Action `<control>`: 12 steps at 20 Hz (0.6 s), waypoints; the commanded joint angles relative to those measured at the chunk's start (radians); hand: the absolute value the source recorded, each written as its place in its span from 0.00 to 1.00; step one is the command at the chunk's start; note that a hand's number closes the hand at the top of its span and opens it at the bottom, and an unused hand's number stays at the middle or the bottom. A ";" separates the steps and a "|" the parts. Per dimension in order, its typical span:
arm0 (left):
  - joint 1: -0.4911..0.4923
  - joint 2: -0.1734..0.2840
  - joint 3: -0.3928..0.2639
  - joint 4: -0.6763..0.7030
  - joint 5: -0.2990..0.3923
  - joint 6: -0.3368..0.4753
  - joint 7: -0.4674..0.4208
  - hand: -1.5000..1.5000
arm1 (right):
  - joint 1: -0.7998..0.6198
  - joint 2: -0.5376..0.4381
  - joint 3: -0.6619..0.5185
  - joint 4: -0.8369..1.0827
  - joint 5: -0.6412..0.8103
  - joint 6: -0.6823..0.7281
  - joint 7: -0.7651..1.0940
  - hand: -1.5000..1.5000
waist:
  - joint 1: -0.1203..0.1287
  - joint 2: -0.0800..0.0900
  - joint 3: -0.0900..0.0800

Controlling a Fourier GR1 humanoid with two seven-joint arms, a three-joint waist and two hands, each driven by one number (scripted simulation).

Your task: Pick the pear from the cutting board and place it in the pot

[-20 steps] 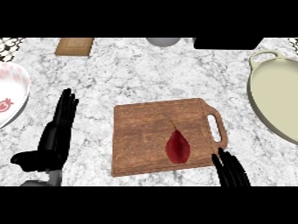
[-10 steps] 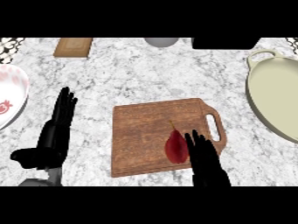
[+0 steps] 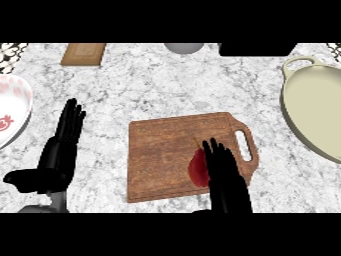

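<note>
Head view: a marbled grey-and-white counter (image 3: 165, 90) fills the scene. A brown wooden cutting board (image 3: 165, 150) with a slotted handle on its right side lies near the middle, toward the near edge. On the board's right part lies the pear (image 3: 197, 167), dark red and narrow, its thin stem pointing toward the far side. The right hand (image 3: 221, 167) comes in from the near edge and lies over the board just right of the pear, its fingers straight and close together, pointing away from the robot. The hand covers the pear's right edge; the fingers are not curled around the fruit, and whether they touch it cannot be told.

The left hand (image 3: 62, 145) shows at the left, on the counter well apart from the board, resting with its fingers extended toward the far side and its thumb out to the left near the lower edge.

The pot (image 3: 317, 75), a pale cream oval vessel with a loop handle at its far end, stands at the right edge, apart from the board. A white bowl (image 3: 3, 107) with red heart and strawberry marks sits at the left edge. Along the far edge are a small wooden block (image 3: 83, 54), a grey round object (image 3: 183, 47) and a black object (image 3: 256, 49).
</note>
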 commanded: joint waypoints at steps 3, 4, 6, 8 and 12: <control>0.002 -0.016 0.014 -0.025 -0.053 0.000 0.036 0.50 | -0.114 0.002 -0.081 0.153 -0.058 -0.055 -0.040 0.00 | 0.000 0.000 0.000; 0.035 -0.021 0.015 -0.052 -0.030 -0.024 0.039 0.50 | -0.049 0.002 -0.065 0.171 -0.032 -0.102 -0.063 0.00 | 0.000 0.000 0.000; 0.008 -0.033 0.048 -0.020 -0.038 -0.033 0.024 0.50 | -0.063 0.002 -0.025 0.134 -0.023 -0.069 -0.016 0.00 | -0.001 0.000 0.000; -0.008 -0.037 0.050 -0.014 -0.048 -0.041 0.048 0.50 | -0.125 0.002 -0.005 0.166 -0.046 -0.068 0.041 0.00 | 0.000 0.000 0.000; 0.043 -0.054 0.054 0.002 -0.042 -0.071 -0.021 0.50 | -0.068 -0.006 -0.041 0.206 -0.054 -0.121 -0.094 0.00 | -0.001 0.000 0.000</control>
